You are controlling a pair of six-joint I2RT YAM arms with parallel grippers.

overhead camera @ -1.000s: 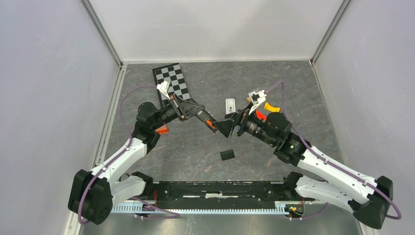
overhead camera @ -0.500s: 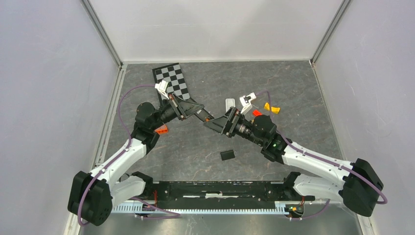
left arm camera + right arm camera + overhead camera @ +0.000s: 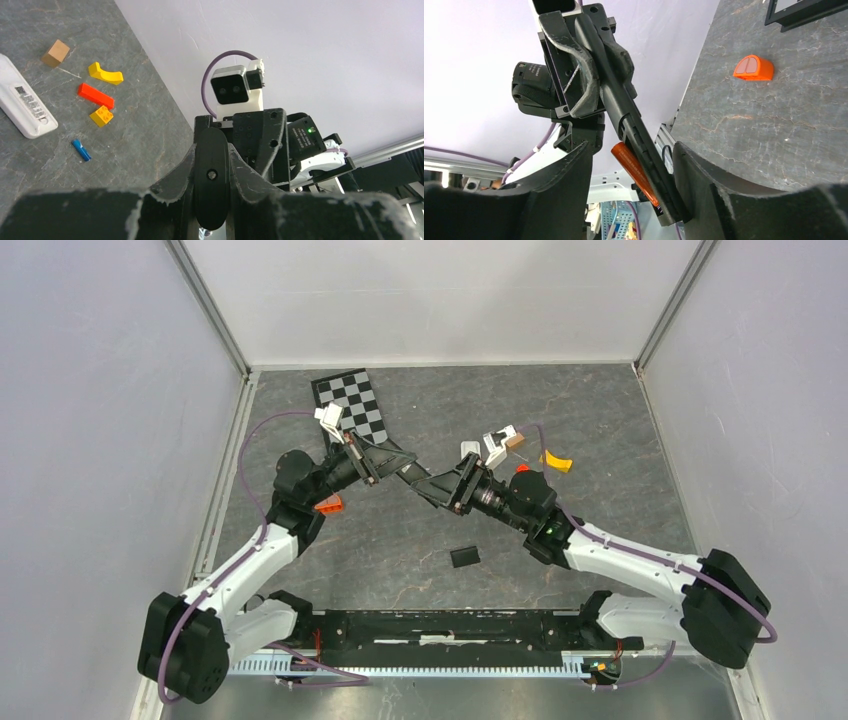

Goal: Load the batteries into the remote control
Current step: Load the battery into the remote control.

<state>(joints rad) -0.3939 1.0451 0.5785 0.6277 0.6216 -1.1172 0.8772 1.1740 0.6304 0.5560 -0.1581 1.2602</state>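
Grey mottled table (image 3: 610,420) underneath it all, with a black-and-white checkerboard (image 3: 352,405) lying at its far left. Above the middle, nose to nose: left gripper (image 3: 212,165), jaws clamped on the sides of a black remote (image 3: 624,112), held up off the table with its open back turned upward; right gripper (image 3: 631,155), jaws spread wide, one finger on each side of the remote's free end. Cannot tell whether the nearer finger touches the remote's edge; the other clearly apart from it.

On the table beyond, a white remote (image 3: 22,102) lying flat, label up. Nearer the arm bases, a small black cover (image 3: 464,556), alone. Past the white remote, a loose cluster: red block (image 3: 96,96), yellow curved block (image 3: 105,74), yellow studded brick (image 3: 101,116), wooden cube (image 3: 55,52). By the left arm, an orange rounded piece (image 3: 753,68).

Smallest, the batteries: an orange battery (image 3: 634,172) only partly in the black remote's open compartment, between the right gripper's fingers; a blue battery (image 3: 81,150) on the table, near the white remote's end and the studded brick, touching neither.
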